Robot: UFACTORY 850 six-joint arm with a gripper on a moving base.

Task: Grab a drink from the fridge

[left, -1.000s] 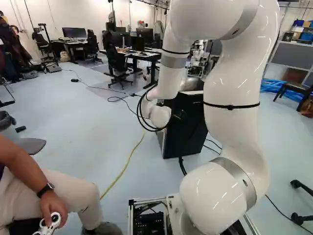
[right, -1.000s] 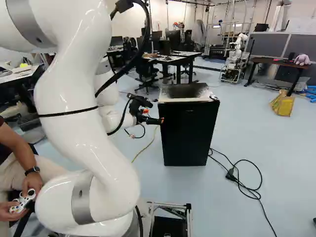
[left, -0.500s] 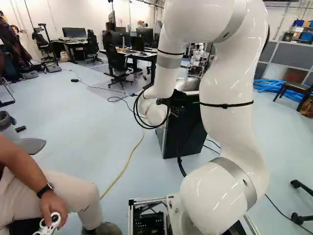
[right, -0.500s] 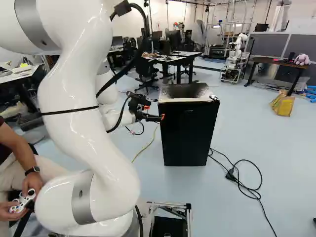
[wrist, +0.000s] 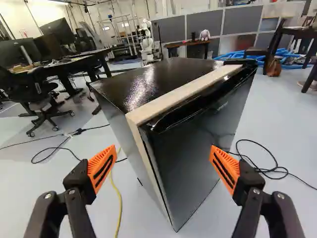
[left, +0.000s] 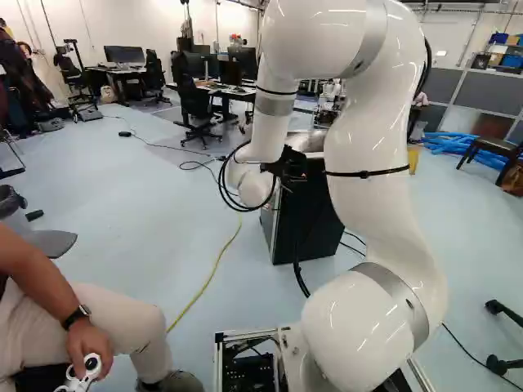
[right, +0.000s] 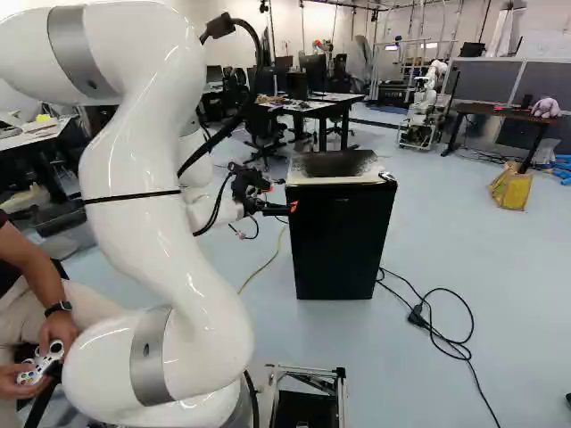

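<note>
Currently, the gripper (wrist: 163, 157) is standing open; the fridge (wrist: 163, 79) is standing ahead, presumably containing the unseen drink. Door opening is apparently pending, the next move requiring fingertip alignment with the door (wrist: 193, 144) edge. Its near vertical edge is lying between the fingers' lines, leaving lateral adjustment room

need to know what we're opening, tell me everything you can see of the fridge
The fridge is a low, boxy, black unit, upright on the pale floor. Its top is glossy; a pale strip runs between body and door, down the side too. The door looks shut, with a dark lip along its upper edge. The open gripper is close to it; whether they touch, I can't tell.
</note>
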